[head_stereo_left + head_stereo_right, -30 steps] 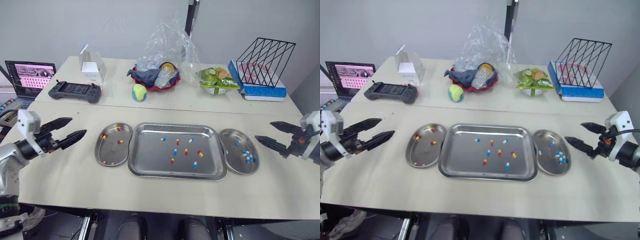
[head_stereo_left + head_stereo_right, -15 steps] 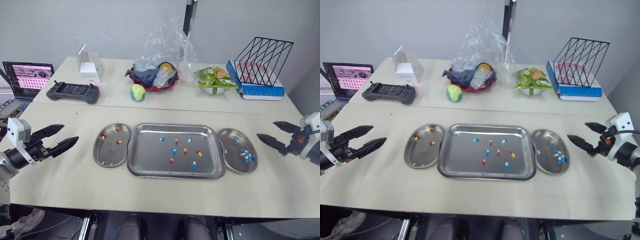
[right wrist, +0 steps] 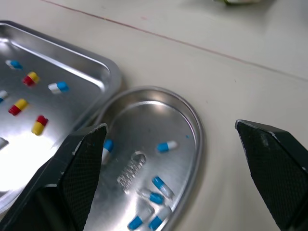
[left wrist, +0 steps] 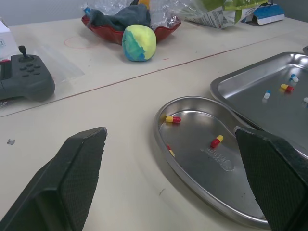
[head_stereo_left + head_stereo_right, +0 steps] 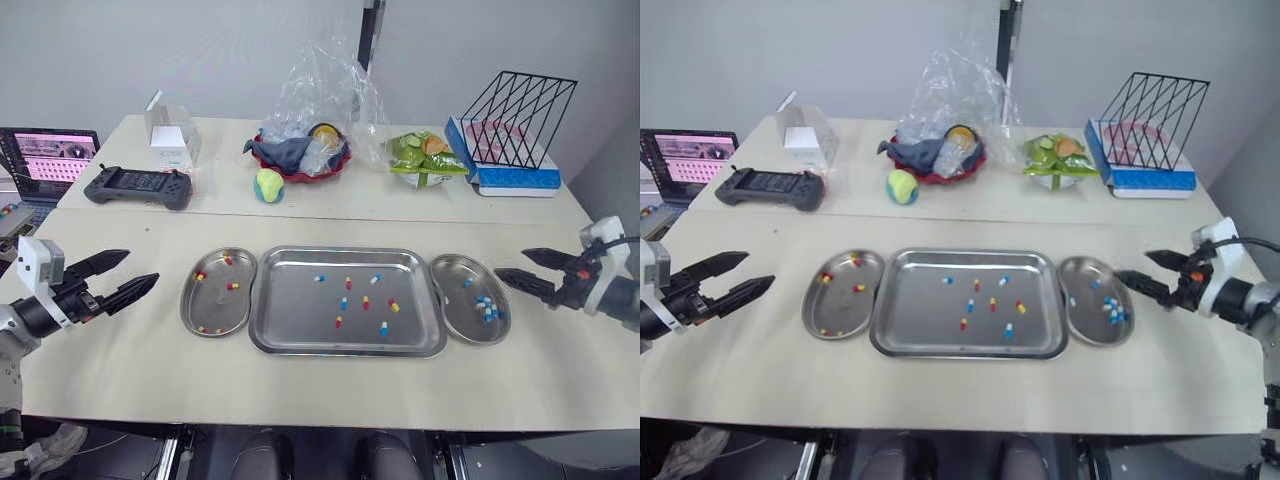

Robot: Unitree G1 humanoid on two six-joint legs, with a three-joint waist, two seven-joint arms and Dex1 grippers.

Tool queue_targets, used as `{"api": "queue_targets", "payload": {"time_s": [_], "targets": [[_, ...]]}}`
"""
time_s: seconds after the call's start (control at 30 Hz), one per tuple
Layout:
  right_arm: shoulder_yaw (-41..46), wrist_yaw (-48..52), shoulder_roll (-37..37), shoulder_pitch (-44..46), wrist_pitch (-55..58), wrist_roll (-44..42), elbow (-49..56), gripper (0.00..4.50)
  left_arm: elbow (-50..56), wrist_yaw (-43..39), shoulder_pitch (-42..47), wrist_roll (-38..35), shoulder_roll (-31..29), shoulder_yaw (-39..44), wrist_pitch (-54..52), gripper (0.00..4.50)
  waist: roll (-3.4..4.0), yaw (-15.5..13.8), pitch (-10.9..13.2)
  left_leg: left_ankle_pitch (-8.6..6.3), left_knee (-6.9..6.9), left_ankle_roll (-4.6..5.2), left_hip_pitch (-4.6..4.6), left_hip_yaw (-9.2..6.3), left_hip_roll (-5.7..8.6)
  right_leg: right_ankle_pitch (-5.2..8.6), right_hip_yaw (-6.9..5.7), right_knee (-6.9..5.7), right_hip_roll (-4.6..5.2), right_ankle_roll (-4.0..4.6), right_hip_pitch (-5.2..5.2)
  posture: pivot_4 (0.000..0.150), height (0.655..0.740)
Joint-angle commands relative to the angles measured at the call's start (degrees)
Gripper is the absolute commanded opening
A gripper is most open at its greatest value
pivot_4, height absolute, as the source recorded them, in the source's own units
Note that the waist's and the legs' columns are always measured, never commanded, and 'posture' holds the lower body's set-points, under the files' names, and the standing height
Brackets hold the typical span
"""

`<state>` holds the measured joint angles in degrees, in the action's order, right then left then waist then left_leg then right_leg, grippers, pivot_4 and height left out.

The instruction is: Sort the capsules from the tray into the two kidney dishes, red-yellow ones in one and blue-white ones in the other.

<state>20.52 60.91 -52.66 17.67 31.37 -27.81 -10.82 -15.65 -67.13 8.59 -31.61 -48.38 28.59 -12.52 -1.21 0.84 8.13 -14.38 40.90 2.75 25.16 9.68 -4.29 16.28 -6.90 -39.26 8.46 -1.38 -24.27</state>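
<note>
A steel tray (image 5: 300,265) in the middle of the table holds several loose capsules, red-yellow (image 5: 393,305) and blue-white (image 5: 383,328). The left kidney dish (image 5: 205,300) holds red-yellow capsules (image 4: 216,141). The right kidney dish (image 5: 462,270) holds blue-white capsules (image 3: 167,146). My left gripper (image 5: 141,266) hovers open, a short way left of the left dish, holding nothing. My right gripper (image 5: 511,263) is open and empty, with its near fingertip at the right dish's outer rim.
Along the back of the table are a game controller (image 5: 137,186), a small white box (image 5: 165,130), a red bowl under clear plastic (image 5: 300,155), a yellow-green ball (image 5: 266,185), a green snack bag (image 5: 425,160) and a wire rack on a blue box (image 5: 510,140). A laptop (image 5: 45,160) stands at the far left.
The head view has shifted. My left gripper has barely moved, still a short way left of the left dish. The right gripper stays by the right dish's rim.
</note>
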Motion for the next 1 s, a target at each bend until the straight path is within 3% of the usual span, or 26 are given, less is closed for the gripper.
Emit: {"api": "queue_targets", "payload": {"time_s": [0.03, 0.63, 0.9, 1.0], "targets": [[-0.2, 0.1, -1.1, 1.7, 0.6, -0.8, 2.7, 4.50, 2.0, 0.0, -0.6, -1.1, -0.3, 1.4, 0.5, 4.48, 0.00, 0.0, 0.0, 0.00, 0.00, 0.00, 0.00, 0.00, 0.00, 0.00, 0.00, 0.00, 0.00, 0.00, 0.00, 0.150, 0.6934], [-12.0, 4.3, 1.0, 15.1, 2.9, 0.9, -0.2, 4.50, 17.9, 2.8, -8.7, -5.5, -0.9, 6.4, -6.8, 4.48, 0.02, 0.2, 0.0, -0.02, 0.00, 0.01, 0.01, 0.00, -0.02, 0.00, -0.01, 0.04, 0.01, 0.00, -0.01, 0.150, 0.6934], [-20.3, 4.6, 7.3, 21.8, 2.8, 2.9, 4.0, 4.50, 25.4, 4.4, -11.3, -7.5, -0.4, 5.5, -10.6, 4.48, 0.04, -0.1, 0.0, -0.01, -0.04, -0.01, 0.01, 0.01, 0.00, 0.00, -0.02, 0.04, 0.01, 0.01, -0.02, 0.150, 0.6934], [-26.6, 4.6, 14.8, 28.7, 0.3, 5.9, 0.7, 4.50, 27.7, 5.0, -12.1, -8.2, 0.2, 5.0, -11.4, 4.48, 0.04, 0.2, 0.0, -0.01, -0.01, -0.01, 0.01, 0.03, -0.01, 0.00, -0.01, 0.04, 0.02, 0.01, -0.04, 0.150, 0.6934]]}}
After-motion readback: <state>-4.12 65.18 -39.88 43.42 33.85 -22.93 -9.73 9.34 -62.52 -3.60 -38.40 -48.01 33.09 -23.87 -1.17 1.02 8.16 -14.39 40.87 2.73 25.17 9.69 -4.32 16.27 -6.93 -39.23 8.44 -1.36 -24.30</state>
